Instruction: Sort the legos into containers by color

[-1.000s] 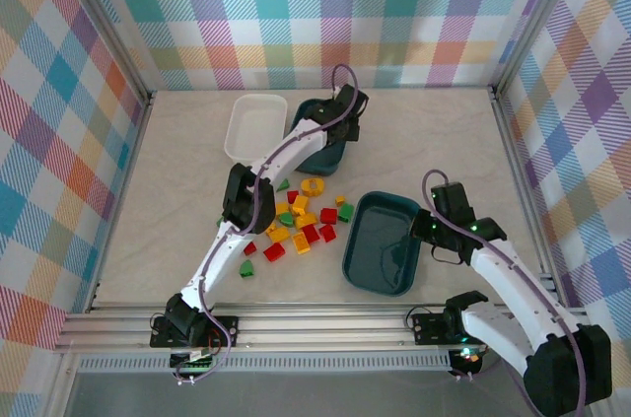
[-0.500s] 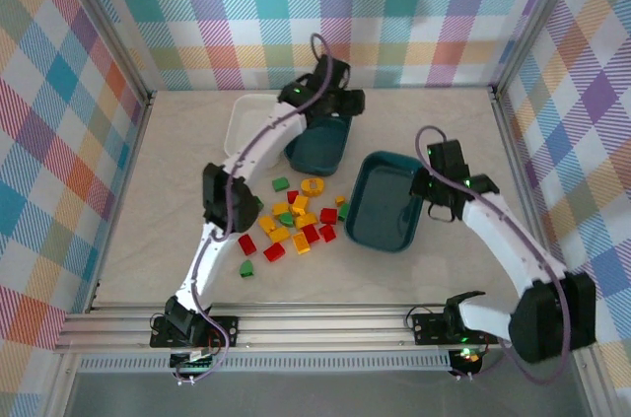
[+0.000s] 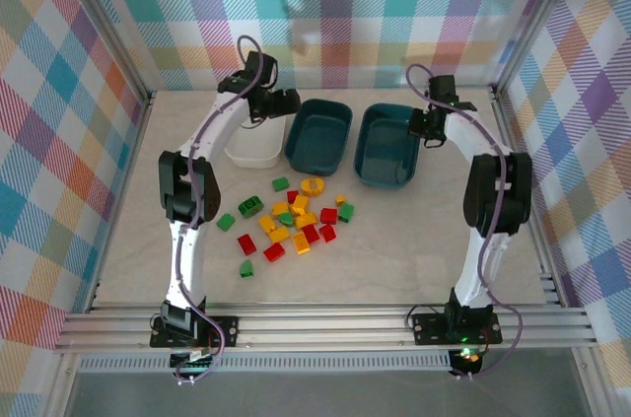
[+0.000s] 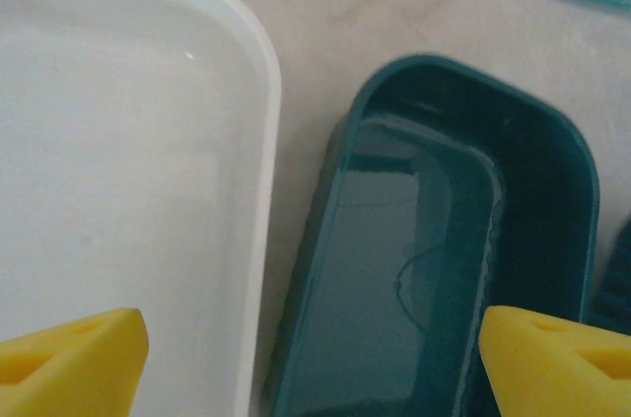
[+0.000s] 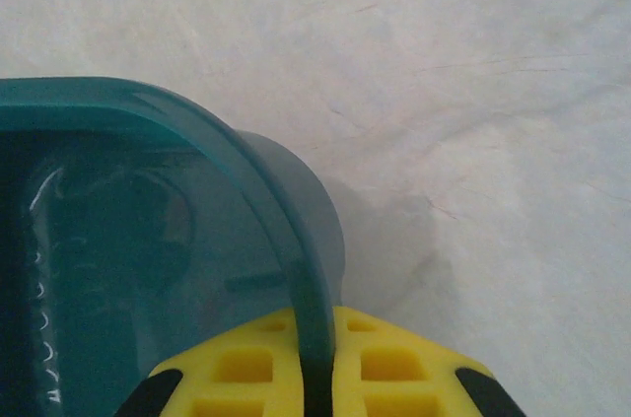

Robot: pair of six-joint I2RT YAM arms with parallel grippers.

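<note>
I see the right gripper, jaws pinching the right rim of the right teal tray. The left gripper hangs with jaws spread above the white tray and middle teal tray; the legos lie nearer on the table.

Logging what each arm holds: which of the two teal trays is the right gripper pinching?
The rightmost teal tray, farthest from the white tray: the right gripper clamps its rim. The middle teal tray, beside the white one, is not gripped.
</note>
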